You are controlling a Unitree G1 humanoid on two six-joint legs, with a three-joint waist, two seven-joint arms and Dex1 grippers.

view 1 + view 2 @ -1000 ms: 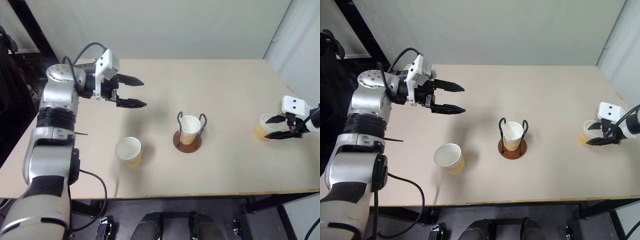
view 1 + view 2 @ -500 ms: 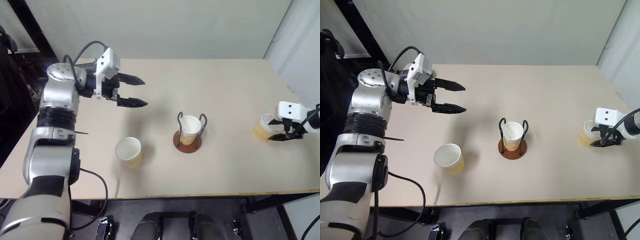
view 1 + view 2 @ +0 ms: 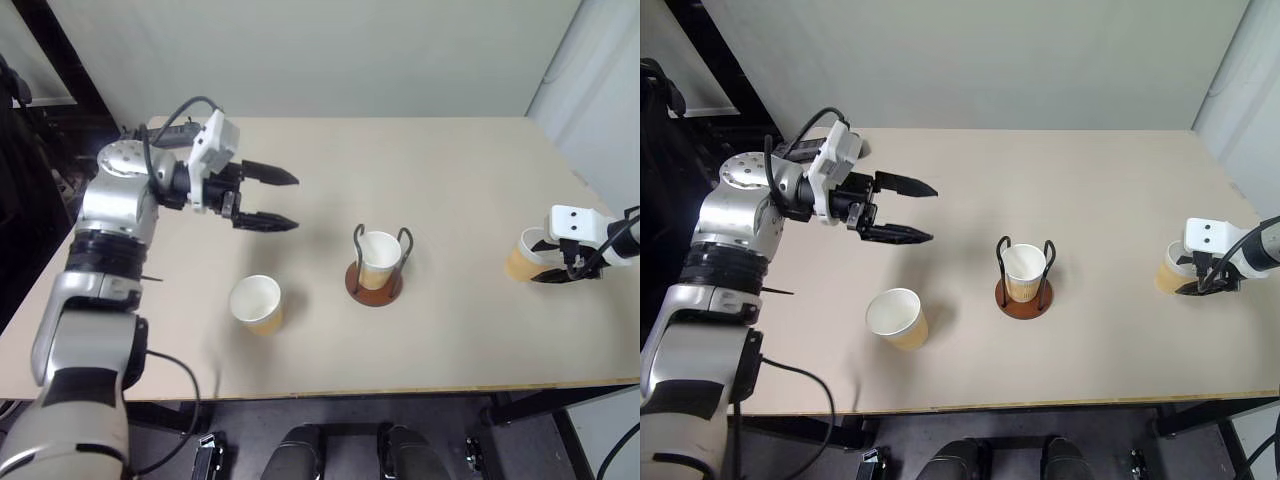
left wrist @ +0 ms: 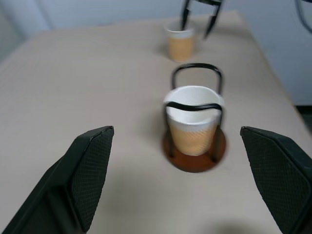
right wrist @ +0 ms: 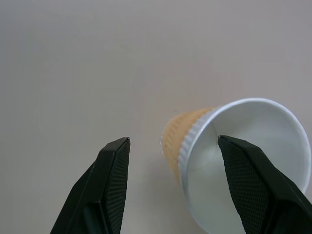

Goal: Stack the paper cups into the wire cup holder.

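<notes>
The wire cup holder (image 3: pixel 374 284) stands mid-table with one paper cup (image 3: pixel 380 254) seated between its loops. A second paper cup (image 3: pixel 257 303) stands upright nearer the front, left of the holder. The third paper cup (image 3: pixel 523 256) stands at the table's right side. My left gripper (image 3: pixel 295 201) hovers open and empty above the table, left of the holder and pointing toward it. My right gripper (image 3: pixel 556 268) is open and angled down at the third cup. In the right wrist view one finger (image 5: pixel 253 185) overlaps that cup's rim (image 5: pixel 234 156), with a gap at the other finger.
The beige table (image 3: pixel 450 170) reaches to a pale wall at the back. Its right edge lies just beyond the right-hand cup. A dark frame stands off the table's left side.
My left gripper drew back toward me and turned a little more toward the holder. The right wrist rolled, tipping its fingers down over the right-hand cup. No cup moved.
</notes>
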